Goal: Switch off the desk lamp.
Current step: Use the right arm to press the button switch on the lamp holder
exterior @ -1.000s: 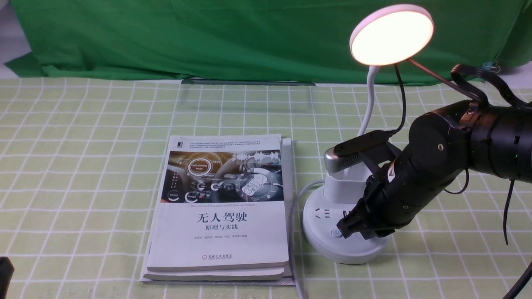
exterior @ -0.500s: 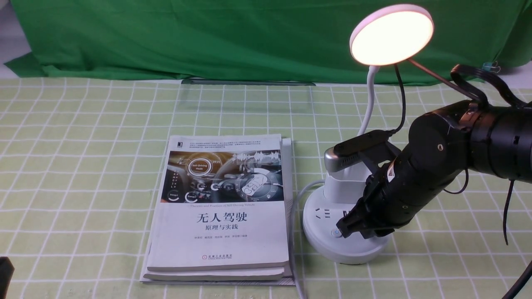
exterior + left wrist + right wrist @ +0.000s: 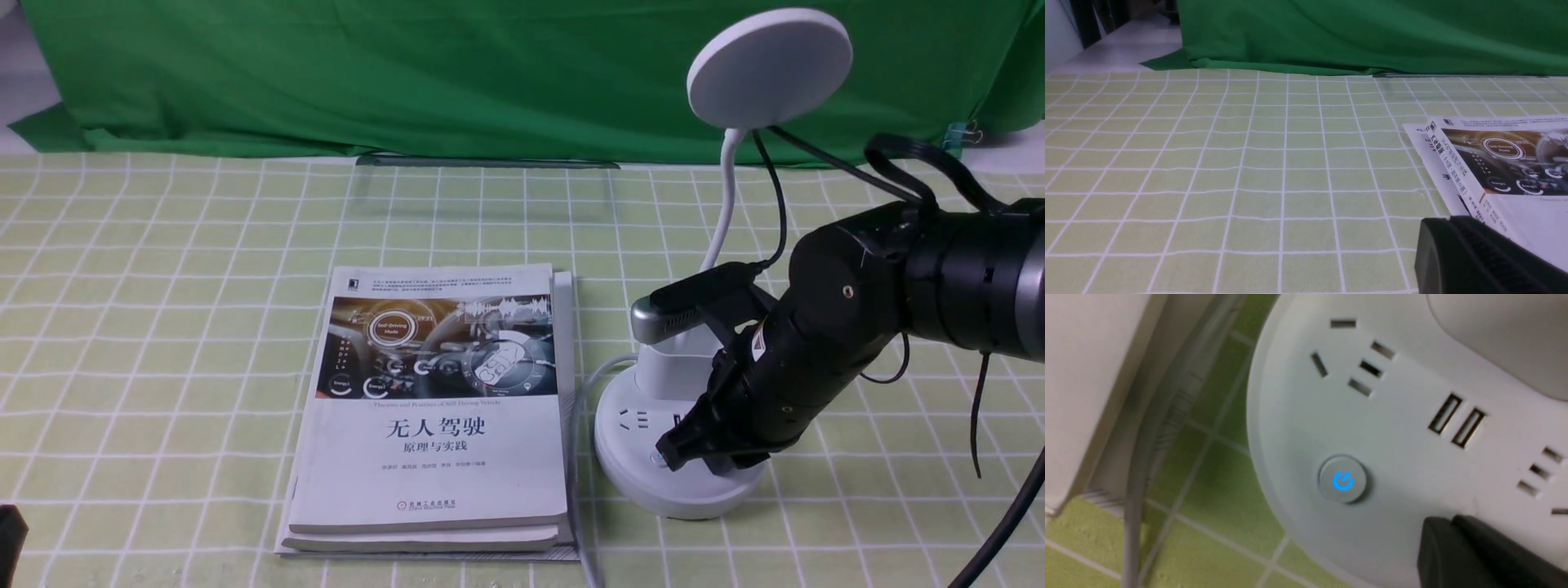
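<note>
Dark now where it glowed warm half a second back, the disc head (image 3: 769,67) of the desk lamp (image 3: 669,367) sits at the upper right of the front view. My right arm has sunk a touch lower and leftward over the round base (image 3: 620,461) at lower centre-right. The right gripper (image 3: 671,452) is closed on nothing, and its tip appears to rest on the base's top. In the right wrist view it lies just beside the blue-lit power button (image 3: 1342,479), not on it.

I cannot yet judge the switching done. Doing this well means lifting slowly and straight up with the jaws together, without shoving the base sideways or snagging the thin neck (image 3: 726,196) behind my wrist.

Around it lie the checked green tablecloth (image 3: 163,327) and the book (image 3: 441,408), flat just left of the base. The grey power cord (image 3: 572,457) runs between book and base toward the bottom edge, and it is the thing to avoid. The left gripper (image 3: 1470,253) shows only one black finger at the lower right of its wrist view, but it is closed.
</note>
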You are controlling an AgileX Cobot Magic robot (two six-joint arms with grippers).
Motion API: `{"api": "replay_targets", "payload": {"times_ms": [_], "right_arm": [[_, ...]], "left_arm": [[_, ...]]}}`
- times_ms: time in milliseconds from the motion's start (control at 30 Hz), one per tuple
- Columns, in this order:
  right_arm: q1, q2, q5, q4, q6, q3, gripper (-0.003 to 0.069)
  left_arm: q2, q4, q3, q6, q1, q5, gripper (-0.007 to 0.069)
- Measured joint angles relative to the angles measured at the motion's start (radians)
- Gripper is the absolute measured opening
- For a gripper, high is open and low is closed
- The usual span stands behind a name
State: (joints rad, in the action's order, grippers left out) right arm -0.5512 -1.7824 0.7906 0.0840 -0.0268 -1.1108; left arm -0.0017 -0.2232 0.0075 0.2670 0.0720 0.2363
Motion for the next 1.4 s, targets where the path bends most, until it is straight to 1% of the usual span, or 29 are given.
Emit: {"api": "replay_targets", "payload": {"times_ms": [300,767,1100,1400], "right_arm": [[-0.001,0.093,0.018,0.002,0.001,0.005,0.0036],[-0.001,0.094,0.019,0.002,0.001,0.006,0.0035],[-0.001,0.062,-0.052,-0.004,0.001,0.036,0.0036],[0.001,0.061,-0.052,-0.043,0.027,0.036,0.0036]], "left_arm": [[0.0,0.0,0.0,0.0,0.0,0.0,0.0001],[0.0,0.0,0.0,0.0,0.0,0.0,0.0001],[0.0,0.0,0.0,0.0,0.0,0.0,0.0001],[0.0,0.0,0.0,0.0,0.0,0.0,0.0001]]}}
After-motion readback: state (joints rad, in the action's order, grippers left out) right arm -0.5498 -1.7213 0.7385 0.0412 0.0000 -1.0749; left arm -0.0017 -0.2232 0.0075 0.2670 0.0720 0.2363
